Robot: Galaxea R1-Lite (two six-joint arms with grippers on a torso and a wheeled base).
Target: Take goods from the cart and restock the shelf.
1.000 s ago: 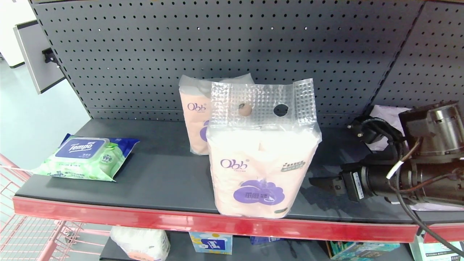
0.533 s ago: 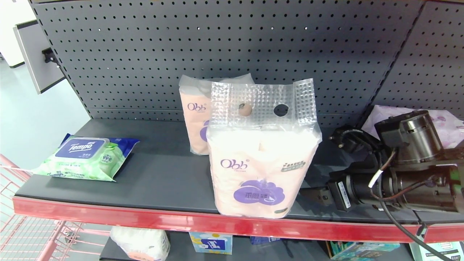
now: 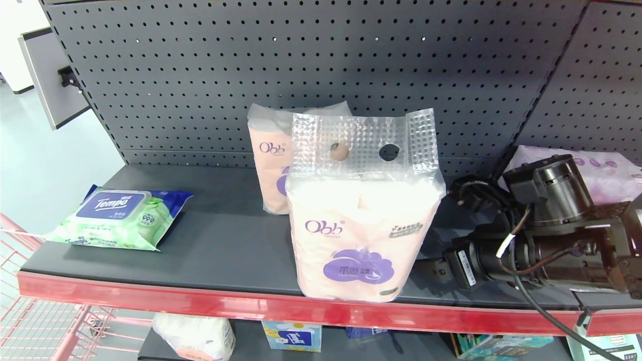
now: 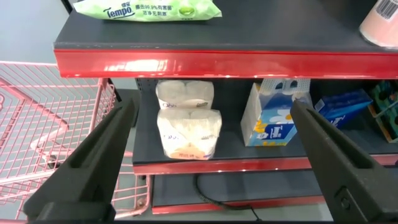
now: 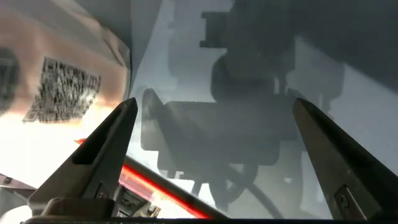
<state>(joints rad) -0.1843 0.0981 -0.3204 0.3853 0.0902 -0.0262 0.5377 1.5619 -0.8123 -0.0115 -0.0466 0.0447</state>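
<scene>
On matte shelf (image 3: 225,240), crinkly plastic tissue pack (image 3: 361,235), right claw (image 5: 212,102) wide beside it, left claw (image 4: 211,101) wide

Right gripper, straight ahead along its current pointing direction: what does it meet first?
The shelf surface: the right gripper, open and low over the shelf, points down at a bare stretch beside the front pack of tissue rolls. The gap looks small, though depth is unclear.

Grey side panel (image 3: 50,75) — pale floor (image 3: 45,160) below.
</scene>
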